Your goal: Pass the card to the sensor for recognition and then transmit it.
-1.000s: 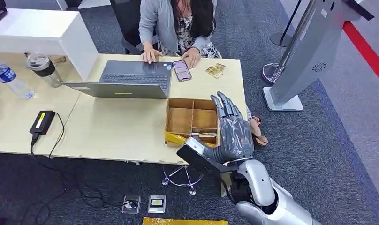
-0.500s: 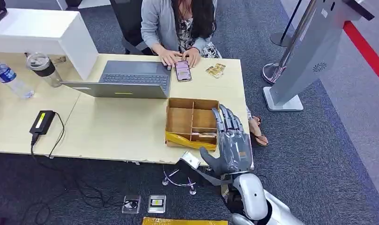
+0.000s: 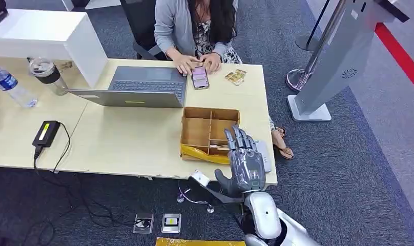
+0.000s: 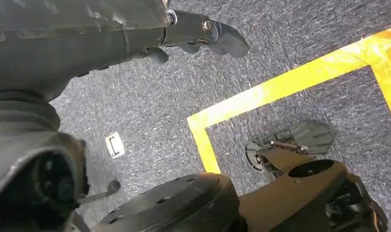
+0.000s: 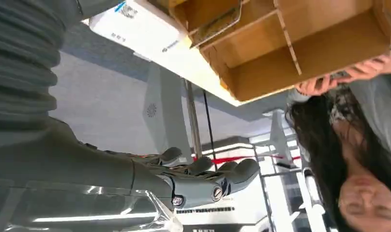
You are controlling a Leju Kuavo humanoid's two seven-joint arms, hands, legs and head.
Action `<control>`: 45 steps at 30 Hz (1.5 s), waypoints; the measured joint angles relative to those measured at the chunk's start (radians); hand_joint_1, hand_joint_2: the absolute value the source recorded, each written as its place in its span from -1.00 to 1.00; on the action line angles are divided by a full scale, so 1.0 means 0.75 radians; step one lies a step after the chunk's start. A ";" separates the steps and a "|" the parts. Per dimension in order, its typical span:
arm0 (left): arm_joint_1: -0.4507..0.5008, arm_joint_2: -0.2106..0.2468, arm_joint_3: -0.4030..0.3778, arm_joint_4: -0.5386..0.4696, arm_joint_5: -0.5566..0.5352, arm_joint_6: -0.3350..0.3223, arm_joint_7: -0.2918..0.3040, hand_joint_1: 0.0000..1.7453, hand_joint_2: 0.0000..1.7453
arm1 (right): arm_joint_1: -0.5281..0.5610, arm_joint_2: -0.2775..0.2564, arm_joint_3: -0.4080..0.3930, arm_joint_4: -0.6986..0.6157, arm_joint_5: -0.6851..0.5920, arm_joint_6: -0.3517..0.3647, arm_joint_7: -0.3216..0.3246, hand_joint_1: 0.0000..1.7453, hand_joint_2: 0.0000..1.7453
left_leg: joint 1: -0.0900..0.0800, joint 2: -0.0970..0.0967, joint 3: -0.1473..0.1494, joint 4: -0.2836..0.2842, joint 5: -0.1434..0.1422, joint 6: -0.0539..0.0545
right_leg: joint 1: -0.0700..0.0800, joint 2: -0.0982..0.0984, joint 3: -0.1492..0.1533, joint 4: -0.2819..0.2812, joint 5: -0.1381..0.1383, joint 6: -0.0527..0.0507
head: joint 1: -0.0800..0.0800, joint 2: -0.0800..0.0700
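Right hand has drawn back toward the bench edge, fingers spread and holding nothing; what looks like the white sensor lies beside the wooden tray, so pickup is still pending.

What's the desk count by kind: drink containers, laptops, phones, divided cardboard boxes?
Drink containers: 2 (water bottle, lidded cup)
Laptop: 1
Phone: 1
Divided cardboard box: 1
Total: 5
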 joint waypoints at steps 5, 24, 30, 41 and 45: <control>0.000 -0.003 0.000 0.000 -0.004 0.000 0.000 -1.00 -1.00 | -0.009 0.059 0.007 0.069 -0.002 0.039 -0.018 -1.00 1.00 | 0.000 0.000 0.000 0.000 0.000 0.000 | 0.000 0.000 0.000 0.000 0.000 0.000 | 0.000 0.000; 0.000 -0.011 -0.001 0.000 -0.055 -0.012 0.001 -1.00 -1.00 | -0.131 0.185 0.058 0.276 0.078 0.158 -0.066 -1.00 1.00 | 0.000 0.000 -0.001 0.000 0.000 0.000 | 0.000 0.000 0.000 0.000 0.000 0.000 | 0.001 0.000; 0.000 -0.011 -0.001 0.000 -0.061 -0.015 0.001 -1.00 -1.00 | -0.154 0.192 0.070 0.325 0.052 0.172 -0.057 -1.00 1.00 | 0.000 0.000 0.000 0.000 0.000 0.000 | 0.000 0.000 0.000 0.000 0.000 0.000 | 0.001 0.000; 0.000 -0.011 -0.001 0.000 -0.076 -0.021 0.005 -1.00 -1.00 | -0.185 0.181 0.075 0.371 0.004 0.181 -0.020 -1.00 1.00 | 0.000 0.000 0.000 0.000 0.000 0.000 | 0.000 0.000 0.000 0.000 0.000 0.000 | 0.001 0.000; 0.000 -0.011 -0.001 0.000 -0.076 -0.022 0.005 -1.00 -1.00 | -0.191 0.180 0.077 0.389 -0.007 0.179 0.002 -1.00 1.00 | 0.000 0.000 0.000 0.000 0.000 0.000 | 0.000 0.000 0.000 0.000 0.000 0.000 | 0.001 0.000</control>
